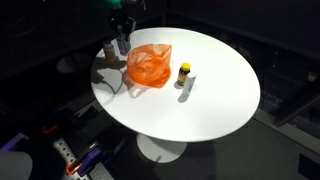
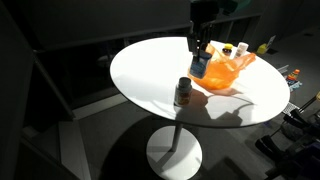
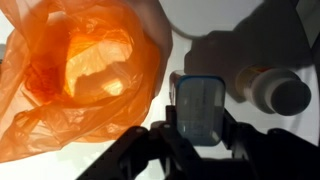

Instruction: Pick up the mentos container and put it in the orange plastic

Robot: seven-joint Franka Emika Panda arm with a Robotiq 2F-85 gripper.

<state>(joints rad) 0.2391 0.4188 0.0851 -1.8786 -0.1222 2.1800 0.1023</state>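
My gripper (image 3: pixel 200 135) is shut on the mentos container (image 3: pixel 200 105), a pale blue translucent tub held upright between the fingers. It also shows in both exterior views (image 1: pixel 122 44) (image 2: pixel 200 65). The orange plastic bag (image 3: pixel 80 75) lies crumpled and open on the white round table (image 1: pixel 215 100). In both exterior views the bag (image 1: pixel 150 66) (image 2: pixel 226 73) sits right beside the gripper (image 1: pixel 121 38) (image 2: pixel 200 52). The container is at the bag's edge, outside it. It does not touch the table.
A white bottle (image 3: pixel 276 93) stands close beside the held container. A dark bottle with a yellow cap (image 1: pixel 183 75) stands on the other side of the bag. The table edge is near the gripper in an exterior view (image 1: pixel 100 70).
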